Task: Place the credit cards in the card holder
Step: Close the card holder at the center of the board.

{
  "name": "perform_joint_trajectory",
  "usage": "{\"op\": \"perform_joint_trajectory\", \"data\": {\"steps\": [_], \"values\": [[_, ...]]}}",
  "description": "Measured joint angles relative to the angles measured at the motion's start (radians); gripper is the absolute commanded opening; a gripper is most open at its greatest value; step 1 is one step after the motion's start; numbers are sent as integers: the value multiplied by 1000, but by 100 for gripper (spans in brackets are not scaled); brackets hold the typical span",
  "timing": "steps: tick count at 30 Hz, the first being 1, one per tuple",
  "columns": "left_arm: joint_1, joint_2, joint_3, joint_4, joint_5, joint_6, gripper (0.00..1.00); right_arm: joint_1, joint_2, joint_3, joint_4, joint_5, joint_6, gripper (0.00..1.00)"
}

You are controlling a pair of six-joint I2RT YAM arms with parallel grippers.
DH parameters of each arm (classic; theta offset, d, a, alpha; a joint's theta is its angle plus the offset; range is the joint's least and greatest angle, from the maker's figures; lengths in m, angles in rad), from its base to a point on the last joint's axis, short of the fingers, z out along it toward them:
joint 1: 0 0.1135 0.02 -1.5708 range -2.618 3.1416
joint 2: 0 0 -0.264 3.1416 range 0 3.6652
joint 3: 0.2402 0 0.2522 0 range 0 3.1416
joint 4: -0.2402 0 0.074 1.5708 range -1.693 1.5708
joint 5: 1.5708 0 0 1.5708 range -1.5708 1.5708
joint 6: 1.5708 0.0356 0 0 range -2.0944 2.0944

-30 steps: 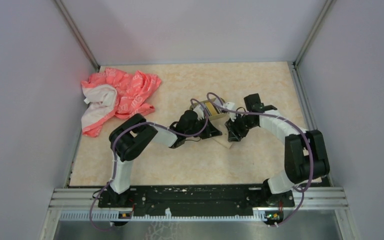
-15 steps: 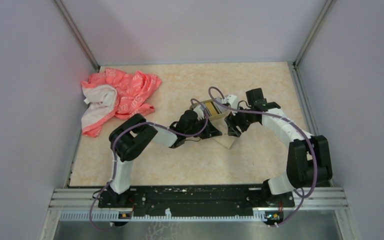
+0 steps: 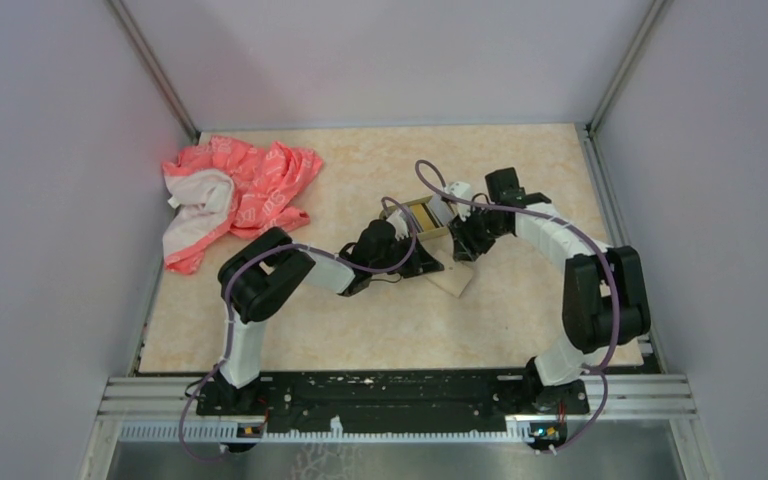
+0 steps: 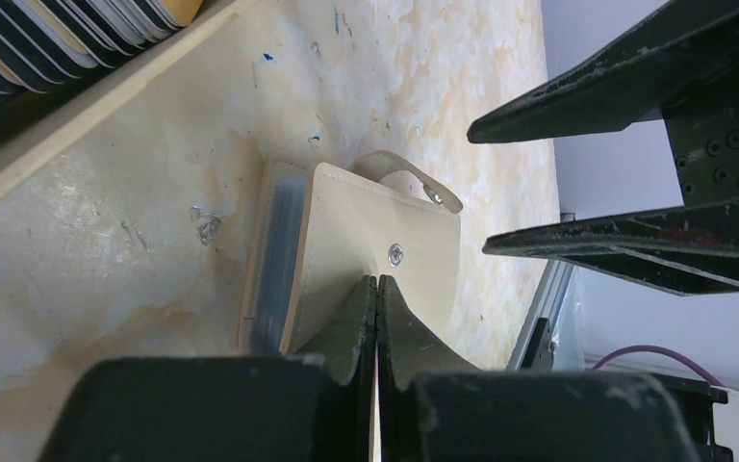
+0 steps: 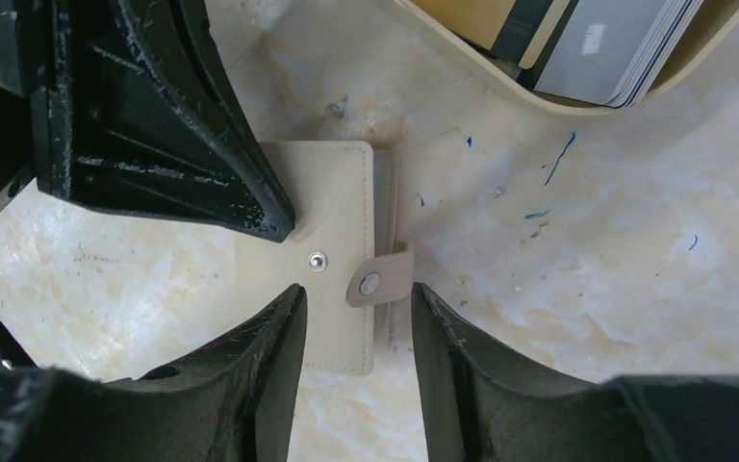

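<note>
Tan card holder (image 5: pixel 332 207) lies flat beside the tin (image 5: pixel 539 99) of credit cards (image 5: pixel 597 48), under both grippers
Its unsnapped flap (image 5: pixel 382 276) sits between the parted jaws of the right gripper (image 5: pixel 356 294); the left gripper (image 4: pixel 376 284), fingers pressed together, tips onto the cover's opposite edge

One left tool (image 4: pixel 376 281), one right tool (image 5: pixel 351 294), one tin (image 4: pixel 106 96) of cards (image 5: pixel 597 43), one tan card holder (image 5: pixel 332 221), one cloth (image 3: pixel 235 195)

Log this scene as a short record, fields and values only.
left gripper: shut, tips at the card holder's cover
right gripper: open, fingers either side of the strap
card holder: tan, flat on the table, strap unsnapped, bluish clear plastic sleeves showing inside
credit cards: stacked in the tin beside the holder
cloth: pink, far left corner
</note>
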Motion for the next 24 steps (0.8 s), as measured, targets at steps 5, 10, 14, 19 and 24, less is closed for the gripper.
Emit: {"op": "perform_joint_trajectory", "data": {"steps": [5,10,14,19,24], "values": [[0,0,0,0,0,0,0,6,33,18,8,4,8,42],[1,0,2,-3,2,0,0,6,36,18,7,14,13,38],[1,0,2,-3,3,0,0,8,46,21,8,27,13,33],[1,0,2,-3,3,0,0,13,74,32,8,35,14,25],[1,0,2,-3,3,0,0,13,79,32,6,39,17,14]]}}
